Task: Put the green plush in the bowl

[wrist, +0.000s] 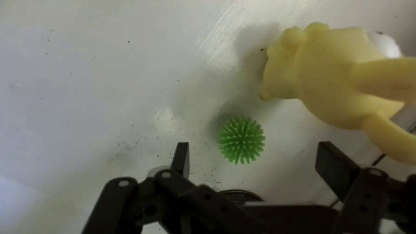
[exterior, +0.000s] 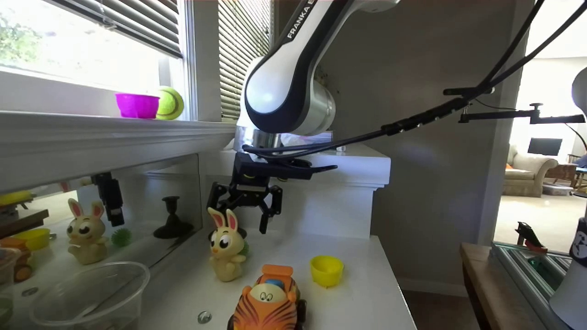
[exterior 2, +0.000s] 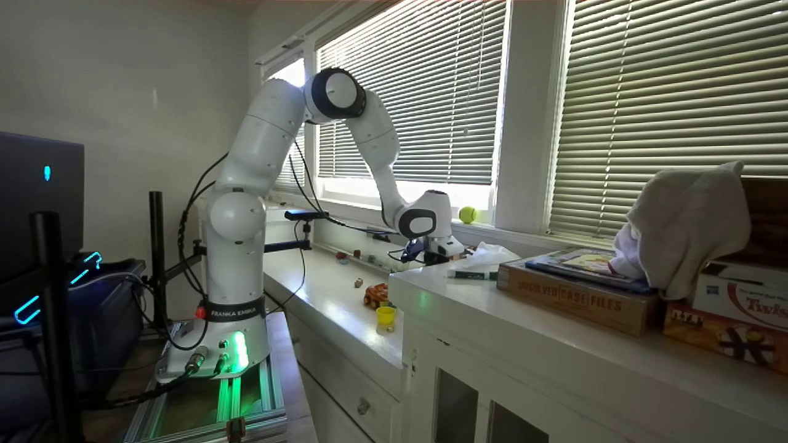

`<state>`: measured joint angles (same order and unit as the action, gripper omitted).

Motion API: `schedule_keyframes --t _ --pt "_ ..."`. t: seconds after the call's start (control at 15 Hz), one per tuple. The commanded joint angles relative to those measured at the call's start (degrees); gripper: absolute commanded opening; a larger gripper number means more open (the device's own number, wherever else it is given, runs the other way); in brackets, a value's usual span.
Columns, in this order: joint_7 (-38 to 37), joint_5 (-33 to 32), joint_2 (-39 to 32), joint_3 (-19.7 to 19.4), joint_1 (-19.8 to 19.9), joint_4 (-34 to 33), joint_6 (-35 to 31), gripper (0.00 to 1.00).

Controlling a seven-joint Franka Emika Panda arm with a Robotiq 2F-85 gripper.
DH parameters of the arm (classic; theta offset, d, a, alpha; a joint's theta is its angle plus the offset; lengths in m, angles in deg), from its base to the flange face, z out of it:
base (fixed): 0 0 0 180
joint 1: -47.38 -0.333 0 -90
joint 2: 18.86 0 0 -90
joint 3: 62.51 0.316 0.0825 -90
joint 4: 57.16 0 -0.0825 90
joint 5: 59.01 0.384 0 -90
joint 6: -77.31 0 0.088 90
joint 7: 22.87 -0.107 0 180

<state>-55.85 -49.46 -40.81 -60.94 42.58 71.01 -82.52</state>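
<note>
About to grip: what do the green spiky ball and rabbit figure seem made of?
Green spiky ball: probably rubber, fairly matte, judging by its short moulded spikes; softness can't be seen.
Rabbit figure: likely vinyl or hard plastic, smooth and satin, with soft shading over rounded forms.

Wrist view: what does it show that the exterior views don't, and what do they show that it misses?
Only the wrist view: dark specks on the white counter, and the green spiky ball seen directly and unobstructed.
Only the exterior views: both show the yellow cup, tiger-striped toy car and tennis ball; an exterior view adds the magenta bowl.
Shared: gripper and counter throughout; rabbit figure and green spiky ball also in an exterior view, where the rabbit partly hides the ball.
</note>
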Motion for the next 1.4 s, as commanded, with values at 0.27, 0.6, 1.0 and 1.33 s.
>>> schedule_keyframes --t 0.27,0.6,1.0,1.33 --pt "3.5 2.3 -3.7 -0.4 0.0 -3.1 1.1 1.0" --pt "4.3 2.3 -4.7 -0.4 0.0 -3.7 1.2 0.5" --pt "5.0 1.7 -4.8 -1.0 -0.3 -4.2 1.3 0.1" --pt "2.2 0.4 2.0 -2.7 -2.5 -1.5 6.3 0.06"
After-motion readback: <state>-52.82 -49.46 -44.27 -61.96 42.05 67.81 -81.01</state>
